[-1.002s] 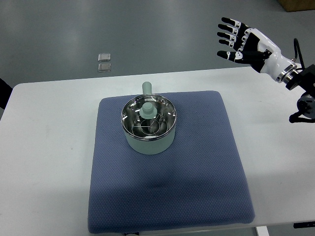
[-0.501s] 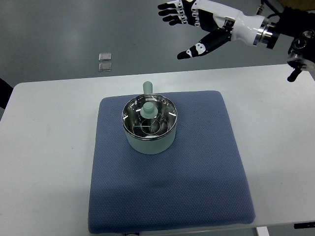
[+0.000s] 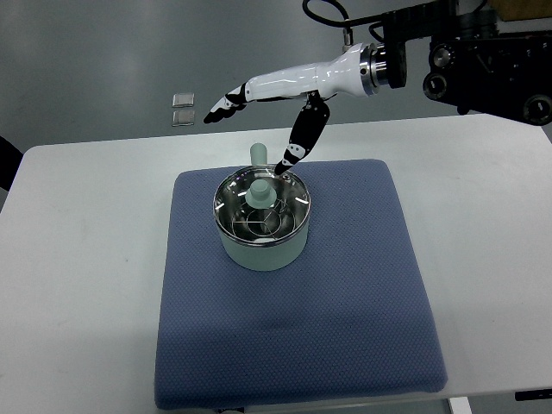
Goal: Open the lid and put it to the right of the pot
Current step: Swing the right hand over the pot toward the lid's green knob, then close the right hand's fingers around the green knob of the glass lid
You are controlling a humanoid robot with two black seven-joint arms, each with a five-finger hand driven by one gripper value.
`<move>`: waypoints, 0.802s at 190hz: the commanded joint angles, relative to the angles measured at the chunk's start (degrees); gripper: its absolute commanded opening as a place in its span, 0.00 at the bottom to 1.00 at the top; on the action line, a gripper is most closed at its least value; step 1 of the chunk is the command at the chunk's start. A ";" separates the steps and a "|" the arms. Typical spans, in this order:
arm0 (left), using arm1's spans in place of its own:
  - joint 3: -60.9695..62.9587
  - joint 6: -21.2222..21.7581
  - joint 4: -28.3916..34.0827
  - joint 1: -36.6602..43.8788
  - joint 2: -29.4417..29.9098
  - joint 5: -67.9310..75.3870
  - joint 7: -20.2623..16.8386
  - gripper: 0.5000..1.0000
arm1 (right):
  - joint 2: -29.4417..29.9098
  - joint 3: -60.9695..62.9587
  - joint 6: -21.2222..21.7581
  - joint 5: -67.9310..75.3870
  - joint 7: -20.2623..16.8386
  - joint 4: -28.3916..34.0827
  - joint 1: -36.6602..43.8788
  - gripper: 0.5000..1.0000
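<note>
A pale green pot (image 3: 260,247) stands on the blue mat (image 3: 345,302), its handle pointing away from me. A glass lid with a metal rim (image 3: 261,205) sits on it, topped by a green knob (image 3: 260,192). My right hand (image 3: 259,121) reaches in from the right, hovering above and behind the pot. It is open, with the fingers stretched toward the left and the thumb (image 3: 302,138) pointing down near the lid's far rim. It holds nothing. The left arm does not show.
The mat lies on a white table (image 3: 78,259), with bare mat to the right of the pot. Two small silver plates (image 3: 182,109) lie on the grey floor beyond the table. Dark robot arm parts (image 3: 483,52) fill the top right.
My right hand has swept from the far right to the left and come down toward the pot. Its thumb now hangs just behind the lid. The pot and lid have not moved.
</note>
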 commanded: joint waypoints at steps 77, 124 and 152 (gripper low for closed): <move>0.00 0.00 0.00 0.01 0.00 0.00 0.00 1.00 | 10.88 -8.70 -6.28 -6.92 -6.33 -2.39 4.18 0.82; 0.00 0.00 0.00 0.01 0.00 0.00 0.00 1.00 | 12.37 -11.96 -8.30 -9.82 -6.50 -2.57 3.57 0.61; 0.00 0.00 0.00 0.01 0.00 0.00 0.00 1.00 | 13.08 -12.75 -9.09 -10.87 -7.38 -3.10 3.13 0.51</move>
